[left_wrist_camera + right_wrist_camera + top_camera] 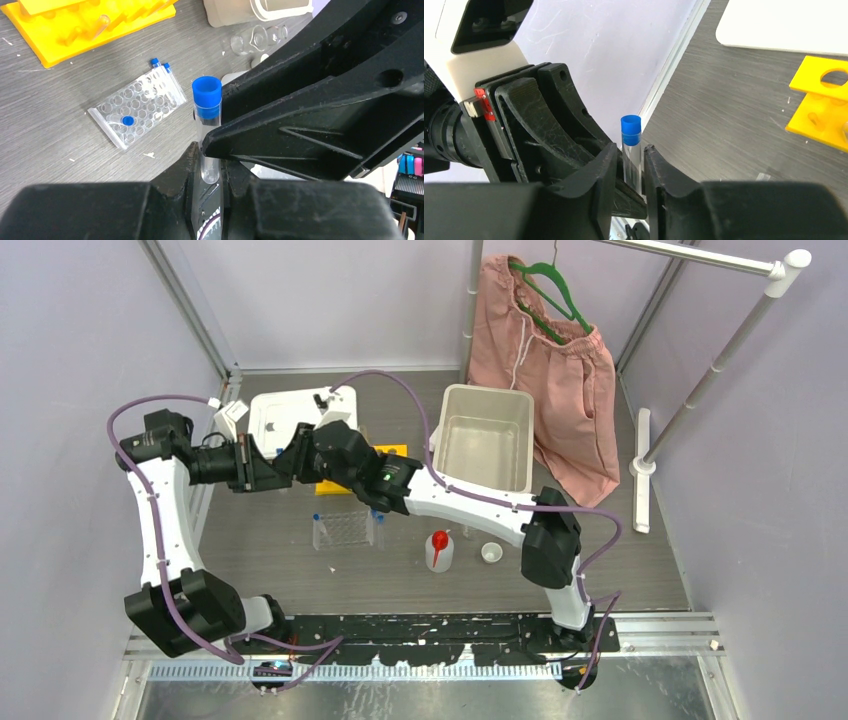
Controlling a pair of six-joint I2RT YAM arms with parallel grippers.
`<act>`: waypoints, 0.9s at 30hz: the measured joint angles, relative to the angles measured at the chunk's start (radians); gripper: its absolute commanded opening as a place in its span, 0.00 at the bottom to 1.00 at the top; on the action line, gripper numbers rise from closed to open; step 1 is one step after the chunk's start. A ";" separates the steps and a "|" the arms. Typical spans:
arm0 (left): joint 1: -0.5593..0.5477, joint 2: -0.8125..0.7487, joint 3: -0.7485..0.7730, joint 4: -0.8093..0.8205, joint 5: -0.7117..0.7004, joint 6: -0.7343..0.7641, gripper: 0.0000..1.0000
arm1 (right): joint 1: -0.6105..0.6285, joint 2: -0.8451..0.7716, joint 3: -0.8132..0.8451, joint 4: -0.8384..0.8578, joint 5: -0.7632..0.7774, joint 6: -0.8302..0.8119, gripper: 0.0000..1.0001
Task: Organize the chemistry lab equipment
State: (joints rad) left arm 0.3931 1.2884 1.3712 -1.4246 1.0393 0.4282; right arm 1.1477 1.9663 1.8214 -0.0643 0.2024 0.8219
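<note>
Over the table's (pixel 620 580) back-left corner, the left gripper (pixel 210 167) pinches the bottom end of a blue-capped tube (pixel 206 100). The right gripper's (pixel 631 162) fingers flank the tube too, though I cannot tell whether they grip it.

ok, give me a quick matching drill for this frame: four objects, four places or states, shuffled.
1 blue-capped tube
2 clear grid rack
3 squeeze bottle
4 beige bin

a upright on the table, red spout
b between the fingers of left gripper and right gripper, off the table
c flat on the table, one blue cap in a hole
d far side, beside the pink shorts

Pairs: 1-b, 2-c, 3-a, 4-d
</note>
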 measured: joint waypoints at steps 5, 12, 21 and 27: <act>-0.003 -0.002 0.000 -0.001 0.001 0.026 0.00 | -0.046 0.044 0.123 -0.113 -0.097 0.016 0.44; -0.016 -0.064 -0.001 0.000 0.001 0.079 0.00 | -0.131 0.101 0.325 -0.331 -0.295 -0.021 0.45; -0.058 -0.095 -0.013 -0.009 -0.026 0.103 0.00 | -0.139 0.101 0.346 -0.403 -0.375 -0.068 0.44; -0.082 -0.094 -0.021 -0.007 -0.045 0.103 0.00 | -0.137 0.101 0.346 -0.408 -0.389 -0.079 0.44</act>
State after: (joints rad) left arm 0.3115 1.1942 1.3506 -1.4315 0.9947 0.5316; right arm 1.0103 2.0674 2.1674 -0.4725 -0.1864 0.7425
